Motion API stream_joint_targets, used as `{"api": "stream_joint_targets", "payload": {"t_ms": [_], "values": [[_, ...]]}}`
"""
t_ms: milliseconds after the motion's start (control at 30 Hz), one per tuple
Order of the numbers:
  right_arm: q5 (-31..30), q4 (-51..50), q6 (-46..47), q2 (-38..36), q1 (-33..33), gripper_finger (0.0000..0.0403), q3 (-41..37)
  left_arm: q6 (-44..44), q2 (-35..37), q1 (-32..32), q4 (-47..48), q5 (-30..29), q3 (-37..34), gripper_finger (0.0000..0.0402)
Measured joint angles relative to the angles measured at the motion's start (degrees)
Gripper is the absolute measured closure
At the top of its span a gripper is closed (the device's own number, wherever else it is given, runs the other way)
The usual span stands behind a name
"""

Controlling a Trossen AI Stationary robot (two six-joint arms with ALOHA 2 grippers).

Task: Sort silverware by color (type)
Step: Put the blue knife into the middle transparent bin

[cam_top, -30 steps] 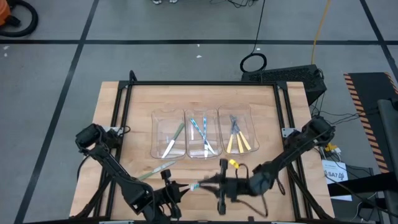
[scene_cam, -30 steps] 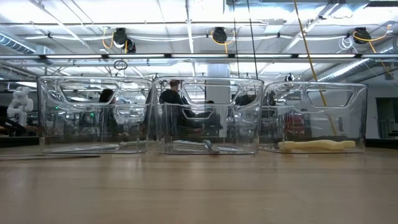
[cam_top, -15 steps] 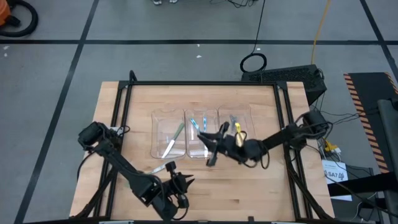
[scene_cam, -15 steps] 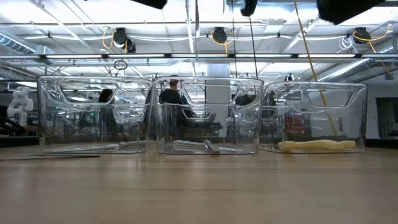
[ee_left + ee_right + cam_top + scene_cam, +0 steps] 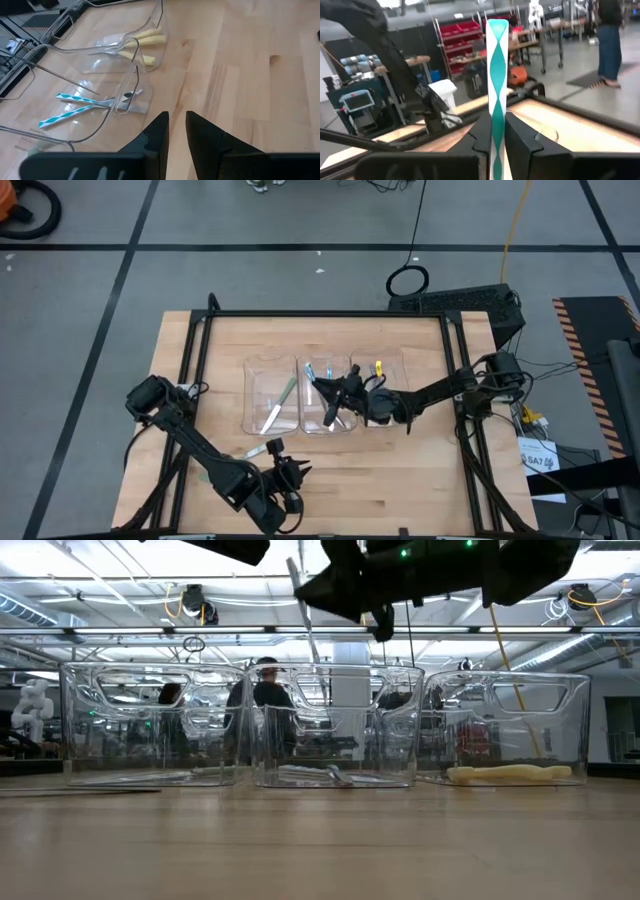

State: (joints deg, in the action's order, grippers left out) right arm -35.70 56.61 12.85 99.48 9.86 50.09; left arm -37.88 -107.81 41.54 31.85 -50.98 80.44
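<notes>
My right gripper [image 5: 335,402] hangs over the middle clear bin [image 5: 318,423], shut on a light-blue striped utensil [image 5: 497,75]. Two more blue-handled pieces [image 5: 75,98] lie flat in that bin. The left bin [image 5: 258,380] holds a green-handled piece [image 5: 285,392], and the right bin [image 5: 397,385] holds yellow-handled ones [image 5: 145,40]. Another green-handled piece [image 5: 258,450] lies flat on the table. My left gripper [image 5: 292,470] waits beside it near the table's near edge, open by a narrow gap [image 5: 177,125] and holding nothing. My right gripper pinches the blue striped handle [image 5: 497,117] between its two fingers [image 5: 517,137]; the handle's free end [image 5: 497,22] sticks out beyond the fingertips. The utensil is lifted clear above the middle bin. My own fingers hide the rest of it.
The three clear bins [image 5: 335,725] stand side by side at the table's middle, with bare wood [image 5: 400,470] on their near side. A black frame [image 5: 320,315] runs round the table. People [image 5: 265,690] show in the room beyond.
My right gripper has carried the blue-handled utensil from the near edge, beside my left gripper, down and toward the far side, to above the middle bin. My left arm has stayed near the near edge.
</notes>
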Motion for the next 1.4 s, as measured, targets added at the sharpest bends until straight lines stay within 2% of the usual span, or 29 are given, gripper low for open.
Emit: {"api": "stream_joint_targets", "payload": {"t_ms": [100, 267, 500, 767, 1033, 1400], "values": [[-1.19, -2.26, 2.73, 0.00, -0.27, 0.0373, 0.00, -0.18, 0.00, 0.00, -0.04, 0.07, 0.00, 0.0327], [-7.89, -3.07, 3.08, 1.88, -0.43, 0.0375, 0.00, -0.23, 0.00, -0.28, -0.26, 0.13, 0.00, 0.0327], [-7.74, -2.60, 7.26, 5.67, -1.92, 0.0367, 0.00, -0.69, 0.00, -0.55, -0.43, 0.13, 0.00, 0.0327], [-7.97, -3.61, 7.51, 8.15, -2.03, 0.0365, 0.02, -1.80, 0.00, -0.59, -0.47, 0.13, 0.00, 0.0327], [-8.06, -8.80, 9.71, 8.92, -2.05, 0.0361, 0.04, -2.12, 0.00, -0.59, -0.58, 0.12, 0.00, 0.0327], [-8.20, -10.11, 10.48, 8.94, -2.07, 0.0286, 0.04, -3.39, 0.00, -0.59, -0.58, 0.13, 0.00, 0.0327]]}}
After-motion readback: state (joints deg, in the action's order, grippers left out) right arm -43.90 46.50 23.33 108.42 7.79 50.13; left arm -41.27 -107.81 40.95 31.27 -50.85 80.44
